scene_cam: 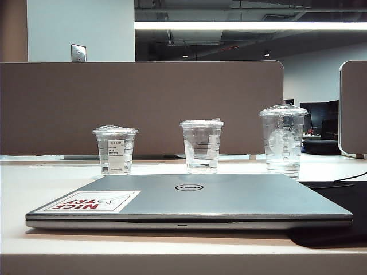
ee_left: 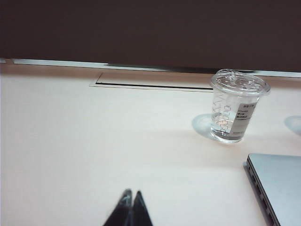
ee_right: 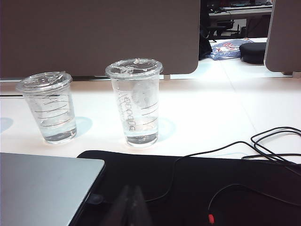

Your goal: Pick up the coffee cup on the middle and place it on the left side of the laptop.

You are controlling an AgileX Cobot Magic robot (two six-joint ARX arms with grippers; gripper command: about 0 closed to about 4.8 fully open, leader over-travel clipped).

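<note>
Coffee cup (scene_cam: pixel 202 146), flat-lidded, stands untouched mid-row on the worktop (scene_cam: pixel 69 189) behind the closed Dell laptop (scene_cam: pixel 189 200), between a labelled smaller cup (scene_cam: pixel 115 149) and a taller domed cup (scene_cam: pixel 282 139); no arm shows, so the pick has not begun. Left wrist view: left end effector (ee_left: pixel 130 197) closed, low over bare worktop beside the laptop's edge. Right wrist view: right end effector (ee_right: pixel 131 192) closed above a black mat (ee_right: pixel 188 188). Next, an end effector likely must open and reach the middle cup.
</note>
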